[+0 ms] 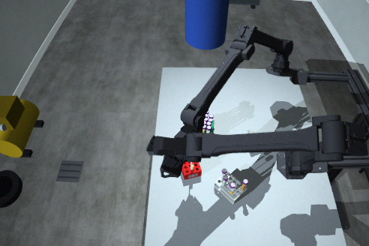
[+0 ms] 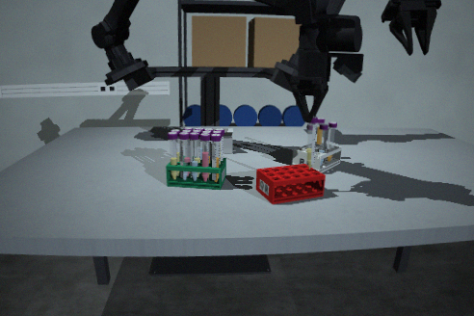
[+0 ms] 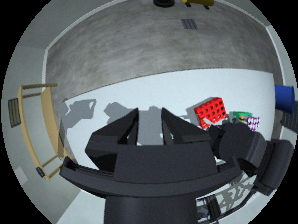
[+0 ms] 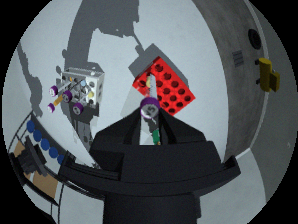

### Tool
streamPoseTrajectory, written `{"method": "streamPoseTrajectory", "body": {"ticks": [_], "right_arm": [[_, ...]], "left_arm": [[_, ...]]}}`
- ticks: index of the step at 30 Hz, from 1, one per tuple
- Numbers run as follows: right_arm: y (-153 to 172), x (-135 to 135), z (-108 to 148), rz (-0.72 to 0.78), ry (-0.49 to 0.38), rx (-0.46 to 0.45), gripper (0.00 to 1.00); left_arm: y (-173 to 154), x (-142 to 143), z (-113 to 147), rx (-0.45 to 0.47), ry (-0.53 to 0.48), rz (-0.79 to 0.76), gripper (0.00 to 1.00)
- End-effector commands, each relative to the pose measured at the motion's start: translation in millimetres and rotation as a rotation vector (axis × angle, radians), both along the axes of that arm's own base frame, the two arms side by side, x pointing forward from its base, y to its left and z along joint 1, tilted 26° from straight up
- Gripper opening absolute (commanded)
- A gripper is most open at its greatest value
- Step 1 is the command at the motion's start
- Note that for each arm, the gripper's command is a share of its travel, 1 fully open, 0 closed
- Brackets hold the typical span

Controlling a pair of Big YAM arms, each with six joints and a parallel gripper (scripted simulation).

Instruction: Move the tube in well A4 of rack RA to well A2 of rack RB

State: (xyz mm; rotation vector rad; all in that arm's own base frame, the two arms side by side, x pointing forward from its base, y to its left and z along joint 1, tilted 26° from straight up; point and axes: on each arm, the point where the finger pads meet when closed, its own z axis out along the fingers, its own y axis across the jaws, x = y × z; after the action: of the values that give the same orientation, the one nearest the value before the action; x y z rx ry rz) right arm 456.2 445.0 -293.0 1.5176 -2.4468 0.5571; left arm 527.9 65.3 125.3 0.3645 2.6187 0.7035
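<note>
My right gripper (image 2: 311,117) (image 4: 149,111) is shut on a purple-capped tube (image 4: 150,105) with pale yellow contents. The tube hangs in the air with its tip down, seen over part of the red rack in the right wrist view. My left gripper (image 2: 417,52) (image 3: 150,111) is partly open and empty, high above the table. White rack RB (image 1: 224,194) (image 4: 99,82) holds several purple-capped tubes, some leaning in the views; their wells are hard to read. Green rack RA (image 2: 197,185) (image 3: 242,114) is full of tubes in front; the arm partly hides it in the top view.
A red rack (image 1: 191,175) (image 2: 298,194), with no tube seen standing in it, sits between the green and white racks. A small pale box (image 2: 228,142) stands behind the green rack. The left forearm (image 1: 250,143) crosses over the area between the racks. The lamp cannot be made out.
</note>
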Motion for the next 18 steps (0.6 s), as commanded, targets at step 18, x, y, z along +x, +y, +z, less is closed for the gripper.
{"method": "streamPoseTrajectory", "body": {"ticks": [18], "right_arm": [[-15.6,-0.3,-22.6,-0.005,0.012,-0.015,0.0]], "left_arm": [[-1.6,11.2,15.2,-0.001,-0.036,-0.003,0.3]]}}
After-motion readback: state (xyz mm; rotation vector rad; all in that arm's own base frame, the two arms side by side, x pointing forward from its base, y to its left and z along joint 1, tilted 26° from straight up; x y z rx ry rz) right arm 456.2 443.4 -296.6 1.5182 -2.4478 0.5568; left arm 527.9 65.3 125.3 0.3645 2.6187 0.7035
